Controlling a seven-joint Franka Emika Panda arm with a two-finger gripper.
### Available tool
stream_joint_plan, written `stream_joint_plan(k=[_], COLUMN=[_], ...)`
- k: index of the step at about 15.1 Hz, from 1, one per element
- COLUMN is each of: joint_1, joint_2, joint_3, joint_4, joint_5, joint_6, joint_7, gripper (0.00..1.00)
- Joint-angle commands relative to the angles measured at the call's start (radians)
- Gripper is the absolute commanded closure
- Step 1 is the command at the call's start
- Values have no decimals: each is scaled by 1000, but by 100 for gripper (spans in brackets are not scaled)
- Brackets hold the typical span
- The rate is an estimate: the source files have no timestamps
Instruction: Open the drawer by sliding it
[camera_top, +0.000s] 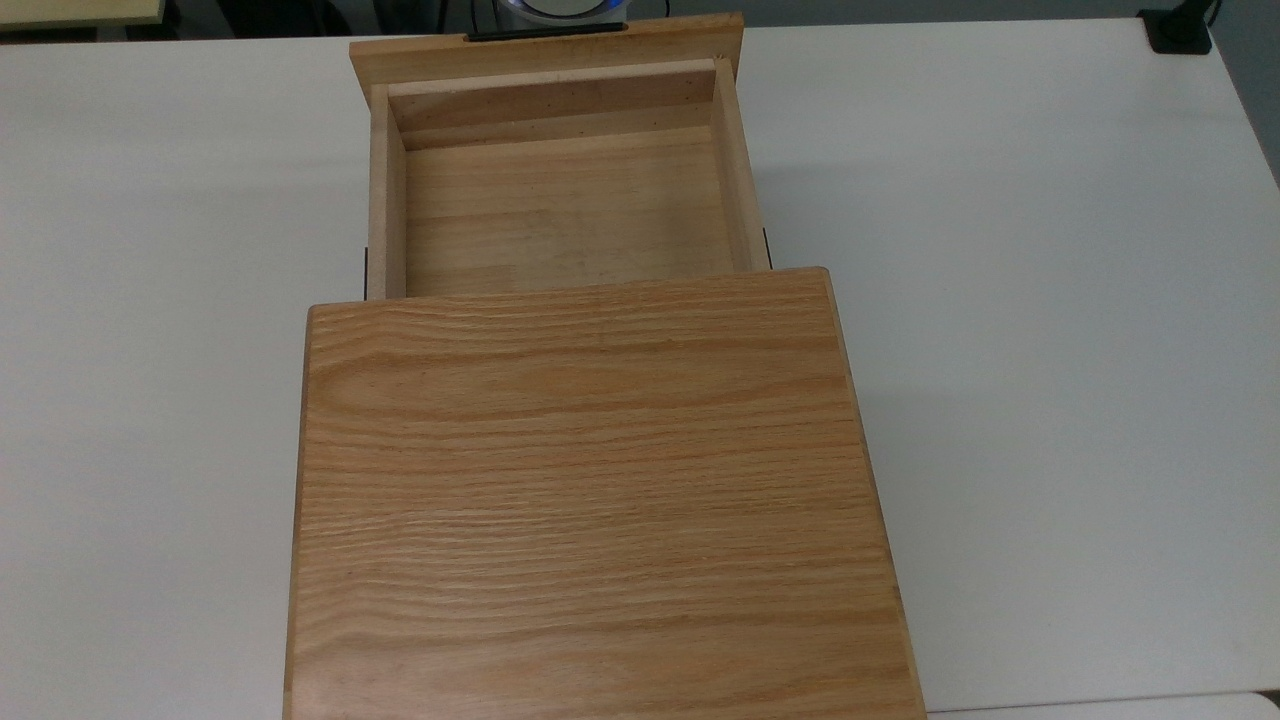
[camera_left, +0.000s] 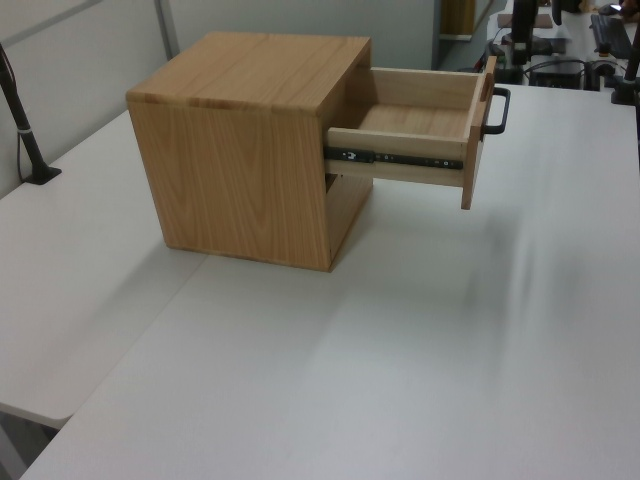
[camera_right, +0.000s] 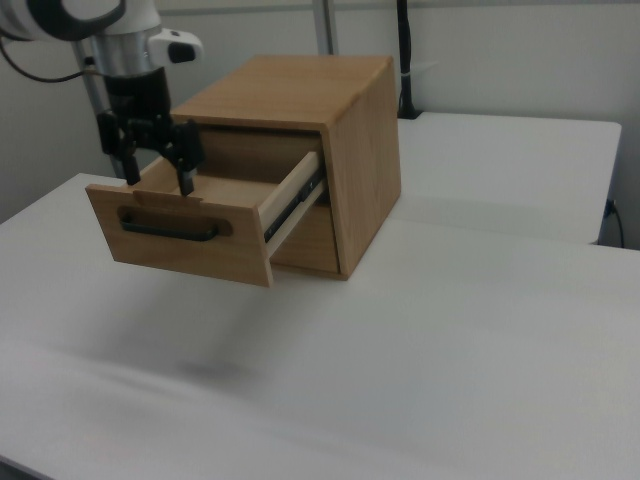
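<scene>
1. In the upper left of the right view, a white rounded arm (camera_right: 85, 15) shell is seen, with a dark grey band curving across it.
2. Below the shell, a silver-grey cylindrical wrist section is shown, with a small white block carrying a dark spot on its right side.
3. Under the wrist, a black boxy gripper (camera_right: 157, 175) is mounted; two slim black fingers (camera_right: 186, 165) with a gap between them are seen.
4. A thin dark cable is seen looping at the frame's left edge beside the arm.
5. At the top centre of the top view, a white round base (camera_top: 560, 8) with a blue-lit ring is seen.
</scene>
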Motion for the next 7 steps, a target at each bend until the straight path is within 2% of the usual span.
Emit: stream_joint_plan(k=[1, 7], joint_1=[-25, -19], joint_2=[102, 103], joint_3=[16, 5], joint_4=[146, 149], joint_5=[-46, -78], joint_6=[-67, -64], joint_7=[-37, -17], gripper=[0, 0])
